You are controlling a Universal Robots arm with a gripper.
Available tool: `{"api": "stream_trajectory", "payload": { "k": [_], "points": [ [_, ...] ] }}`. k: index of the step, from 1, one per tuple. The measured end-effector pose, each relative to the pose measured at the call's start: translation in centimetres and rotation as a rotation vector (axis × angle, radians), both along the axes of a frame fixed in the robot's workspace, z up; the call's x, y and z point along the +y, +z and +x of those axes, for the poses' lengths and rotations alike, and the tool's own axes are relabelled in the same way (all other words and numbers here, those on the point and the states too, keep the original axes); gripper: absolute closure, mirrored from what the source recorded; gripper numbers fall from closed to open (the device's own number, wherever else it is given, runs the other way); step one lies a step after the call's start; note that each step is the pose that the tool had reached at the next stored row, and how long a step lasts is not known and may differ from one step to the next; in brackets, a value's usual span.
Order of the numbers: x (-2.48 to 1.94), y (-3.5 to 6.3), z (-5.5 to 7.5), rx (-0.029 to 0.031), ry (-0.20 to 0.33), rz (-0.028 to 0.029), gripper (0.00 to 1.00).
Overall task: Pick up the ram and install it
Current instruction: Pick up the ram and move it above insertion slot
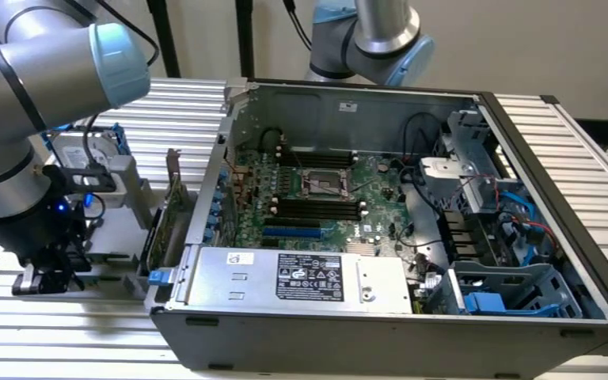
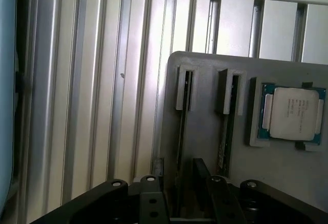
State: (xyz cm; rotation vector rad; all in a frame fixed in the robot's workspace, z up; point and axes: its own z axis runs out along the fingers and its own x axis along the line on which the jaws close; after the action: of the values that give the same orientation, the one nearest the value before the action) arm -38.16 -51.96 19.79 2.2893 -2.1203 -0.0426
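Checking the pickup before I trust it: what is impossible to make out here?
- Long thin green ram stick: wrist view, edge-on in grey slotted holder; chips hidden.
- Holder, exterior view: partly behind grey robot arm.
- Square silver processor chip: wrist view, print too small.

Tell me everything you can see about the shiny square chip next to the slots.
The processor chip is square, with a dull silver metal lid carrying tiny dark print and a green board rim peeking out around it. It lies flat, face up, in a recess of the grey holder plate, beside two narrow slots. Only the holder touches it.
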Motion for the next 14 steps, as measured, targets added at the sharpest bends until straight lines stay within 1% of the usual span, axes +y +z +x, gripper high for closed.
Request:
{"api": "stream_trajectory", "payload": {
  "k": [5, 10, 11, 12, 14],
  "points": [
    [0.21, -0.10, 0.00, 0.0061, -0.004, 0.0003, 0.64],
    [0.22, -0.10, -0.01, 0.0091, -0.008, -0.0001, 0.64],
    [0.22, -0.10, -0.01, 0.0092, -0.008, -0.0001, 0.65],
    [0.22, -0.12, -0.01, 0.0092, -0.008, 0.0001, 0.73],
    [0.21, -0.12, 0.00, 0.0091, -0.008, 0.0001, 0.73]
  ]
}}
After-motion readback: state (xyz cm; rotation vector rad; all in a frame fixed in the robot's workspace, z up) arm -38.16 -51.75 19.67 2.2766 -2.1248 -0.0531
